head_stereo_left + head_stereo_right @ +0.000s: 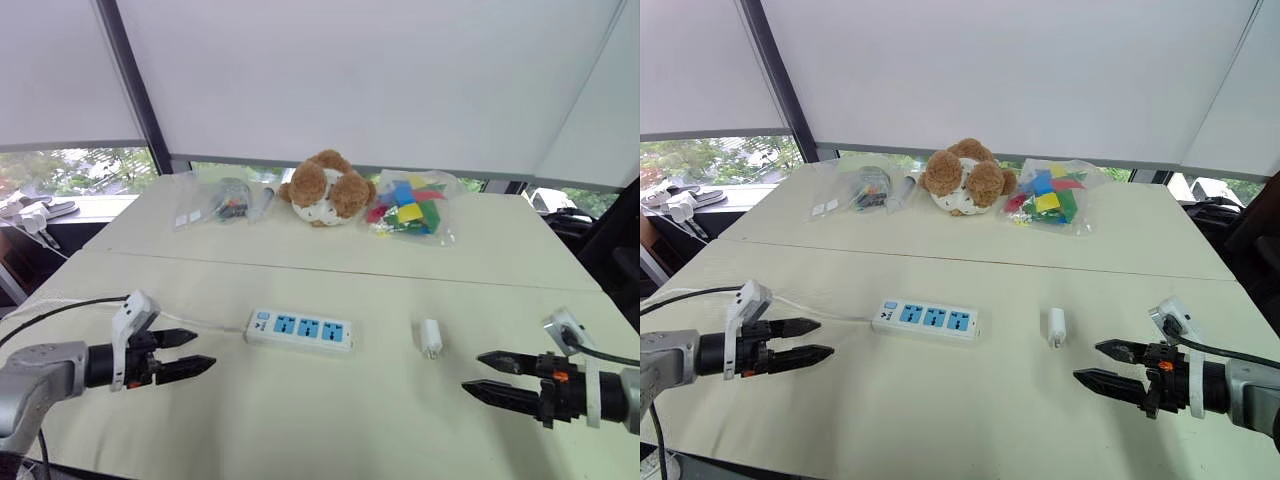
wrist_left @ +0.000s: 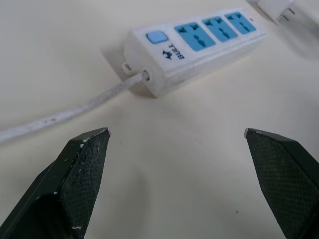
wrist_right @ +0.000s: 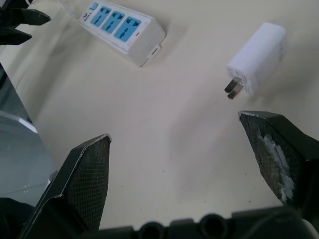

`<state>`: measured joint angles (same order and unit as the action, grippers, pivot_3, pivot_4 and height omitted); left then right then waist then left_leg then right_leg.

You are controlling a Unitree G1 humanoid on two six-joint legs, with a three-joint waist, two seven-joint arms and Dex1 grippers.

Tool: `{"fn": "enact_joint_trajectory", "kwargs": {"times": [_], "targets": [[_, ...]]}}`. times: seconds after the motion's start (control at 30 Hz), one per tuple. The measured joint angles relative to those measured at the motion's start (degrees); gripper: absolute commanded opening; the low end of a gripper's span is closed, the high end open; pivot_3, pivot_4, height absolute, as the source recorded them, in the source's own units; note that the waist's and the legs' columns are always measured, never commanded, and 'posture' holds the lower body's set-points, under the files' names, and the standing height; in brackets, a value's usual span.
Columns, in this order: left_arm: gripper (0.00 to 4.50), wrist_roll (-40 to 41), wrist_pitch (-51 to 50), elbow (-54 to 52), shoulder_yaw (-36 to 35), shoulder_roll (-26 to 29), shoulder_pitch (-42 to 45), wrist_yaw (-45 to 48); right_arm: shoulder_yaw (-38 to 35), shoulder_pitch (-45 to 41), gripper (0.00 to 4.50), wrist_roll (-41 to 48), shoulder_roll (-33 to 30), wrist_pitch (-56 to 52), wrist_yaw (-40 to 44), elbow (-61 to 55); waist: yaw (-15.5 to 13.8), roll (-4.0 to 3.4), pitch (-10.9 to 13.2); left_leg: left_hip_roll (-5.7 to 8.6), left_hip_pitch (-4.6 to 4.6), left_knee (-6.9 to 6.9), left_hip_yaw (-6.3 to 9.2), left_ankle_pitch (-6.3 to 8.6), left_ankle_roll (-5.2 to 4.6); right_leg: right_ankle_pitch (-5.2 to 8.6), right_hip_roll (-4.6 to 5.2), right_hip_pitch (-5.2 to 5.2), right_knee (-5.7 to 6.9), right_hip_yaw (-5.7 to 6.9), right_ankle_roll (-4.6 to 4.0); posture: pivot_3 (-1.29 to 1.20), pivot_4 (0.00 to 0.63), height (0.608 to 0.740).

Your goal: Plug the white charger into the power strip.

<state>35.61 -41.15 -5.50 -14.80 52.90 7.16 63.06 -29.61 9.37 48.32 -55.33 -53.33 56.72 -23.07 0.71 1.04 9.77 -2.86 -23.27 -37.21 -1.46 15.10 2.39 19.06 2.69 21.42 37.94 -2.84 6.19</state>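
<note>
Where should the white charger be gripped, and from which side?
Probably take the white charger by its body's two long sides, with the right gripper coming from above. It lies flat, prongs pointing back toward the robot, so a body grip leaves them free.

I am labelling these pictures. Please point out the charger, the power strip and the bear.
charger (image 3: 259, 57), right wrist view, white body.
power strip (image 1: 308, 327), left eye view, middle socket.
bear (image 1: 309, 183), left eye view, brown fur.
</note>
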Motion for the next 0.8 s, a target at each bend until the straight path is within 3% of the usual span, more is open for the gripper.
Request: {"fn": "enact_joint_trajectory", "kwargs": {"times": [0.8], "targets": [[4.46,-2.7,2.5,3.4,1.6,1.9,2.8,1.9,-1.9,1.7,4.50,-1.0,-0.9,1.0,0.6,0.0,0.0,0.00,0.0,0.00,0.00,0.00,-0.03,0.00,0.00,0.00,-0.01,0.00,0.01,0.00,0.00,0.00,0.150,0.739]]}}
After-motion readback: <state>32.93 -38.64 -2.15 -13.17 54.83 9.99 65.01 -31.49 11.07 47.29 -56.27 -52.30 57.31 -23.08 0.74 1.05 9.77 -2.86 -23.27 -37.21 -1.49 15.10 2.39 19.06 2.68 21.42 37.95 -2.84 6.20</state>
